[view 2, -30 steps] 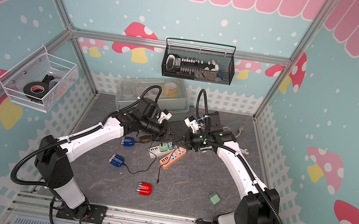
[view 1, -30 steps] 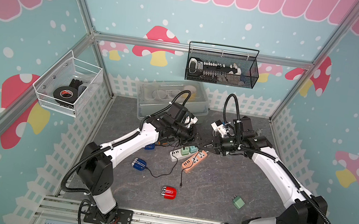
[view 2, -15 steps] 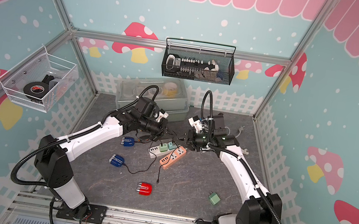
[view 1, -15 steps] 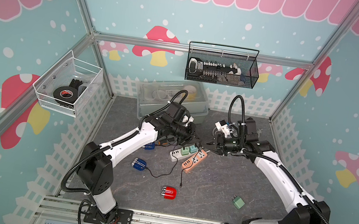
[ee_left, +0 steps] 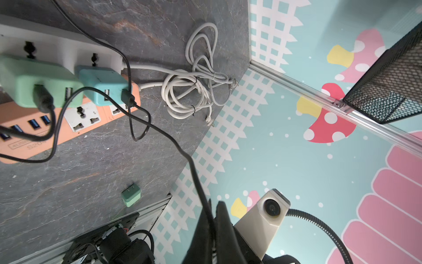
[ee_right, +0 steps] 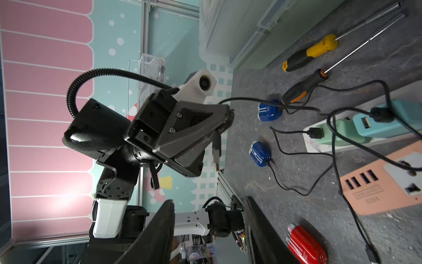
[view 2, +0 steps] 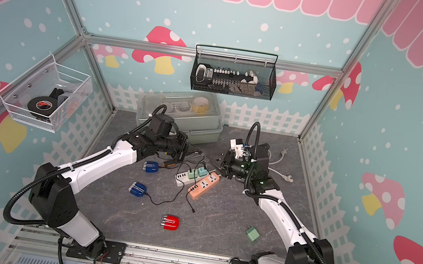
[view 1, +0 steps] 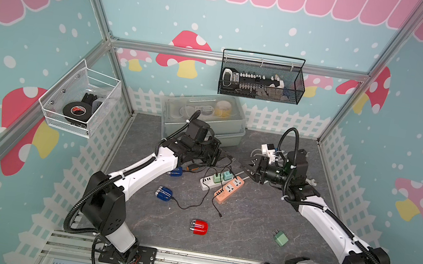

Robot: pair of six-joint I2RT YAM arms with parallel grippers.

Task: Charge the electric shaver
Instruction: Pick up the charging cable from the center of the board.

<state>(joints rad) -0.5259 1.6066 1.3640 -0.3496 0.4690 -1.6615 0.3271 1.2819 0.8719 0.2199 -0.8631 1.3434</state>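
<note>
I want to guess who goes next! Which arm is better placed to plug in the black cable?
Left, probably. The left tool is shut on the black cable just behind the plug, near the orange power strip. The right tool is open and empty.

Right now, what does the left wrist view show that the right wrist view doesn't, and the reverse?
Only left wrist: a coiled white cord, a loose adapter and the black basket.

Only right wrist: the USB plug hanging below the shut left gripper, two screwdrivers, two blue shavers and the red shaver.

Both: the orange strip, the white strip with its plugged adapters, and the cable that the left gripper pinches.
</note>
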